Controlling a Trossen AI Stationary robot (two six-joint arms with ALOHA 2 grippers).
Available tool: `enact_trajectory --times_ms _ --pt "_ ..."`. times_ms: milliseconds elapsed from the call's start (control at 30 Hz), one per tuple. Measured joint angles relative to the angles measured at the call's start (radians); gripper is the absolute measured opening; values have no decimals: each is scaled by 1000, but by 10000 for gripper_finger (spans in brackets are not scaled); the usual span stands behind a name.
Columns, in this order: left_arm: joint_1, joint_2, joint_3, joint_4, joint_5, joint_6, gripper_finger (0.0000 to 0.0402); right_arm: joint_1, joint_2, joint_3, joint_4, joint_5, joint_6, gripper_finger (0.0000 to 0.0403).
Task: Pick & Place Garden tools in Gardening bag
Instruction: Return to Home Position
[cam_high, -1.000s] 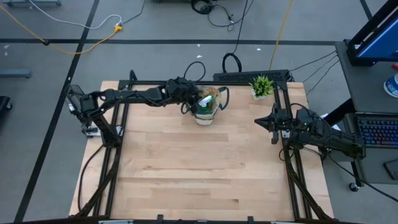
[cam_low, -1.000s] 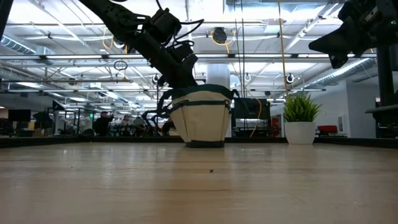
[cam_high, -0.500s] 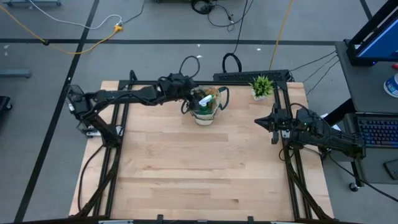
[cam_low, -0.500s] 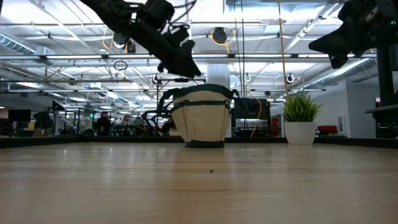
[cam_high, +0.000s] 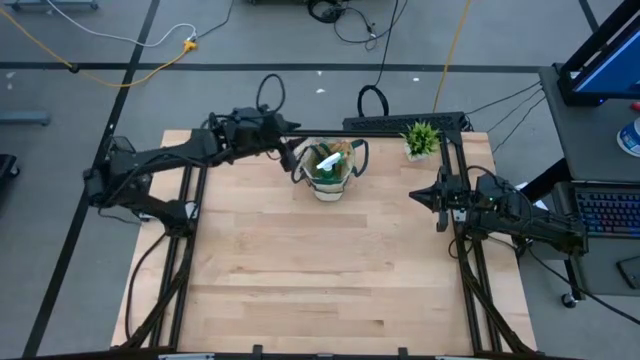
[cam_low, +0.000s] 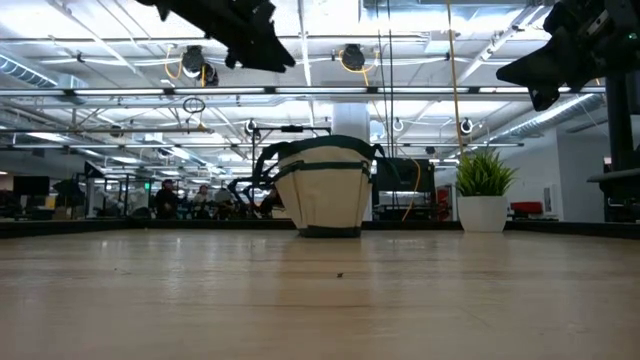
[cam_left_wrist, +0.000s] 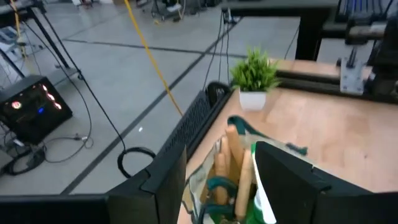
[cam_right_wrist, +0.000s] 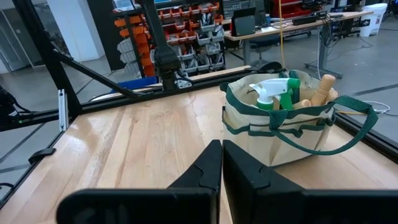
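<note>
View from above: the gardening bag (cam_high: 331, 190) stands upright near the far edge of the wooden table (cam_high: 320, 270), with the green spray bottle (cam_high: 328, 162) lying in its open mouth. The left gripper (cam_high: 282, 147) hangs just beside the bag's left rim, apart from it. The right gripper (cam_high: 420, 196) waits at the table's right edge, well apart from the bag. The potted plant (cam_high: 421, 138) sits at the far right corner.

Low view: the left gripper is high above the bag and to its left, touching nothing.

Left wrist view: the left fingers (cam_left_wrist: 163, 186) stand apart with nothing held. Beyond them, wooden handles (cam_left_wrist: 231, 149), probably the trowels' and rake's, rise from the bag.

Right wrist view: the right fingers (cam_right_wrist: 208, 165) are pressed together, empty.
</note>
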Motion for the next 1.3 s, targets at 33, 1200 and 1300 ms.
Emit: enact_trajectory --times_ms 33,1200,1300 --pt "-2 -14 0 -8 0 -15 200 0 0 0 0 0 0 6" --pt "-125 -239 0 -191 156 -181 200 0 0 0 1 0 0 6" --pt "-154 -239 0 -188 118 -180 200 0 0 0 1 0 0 6"
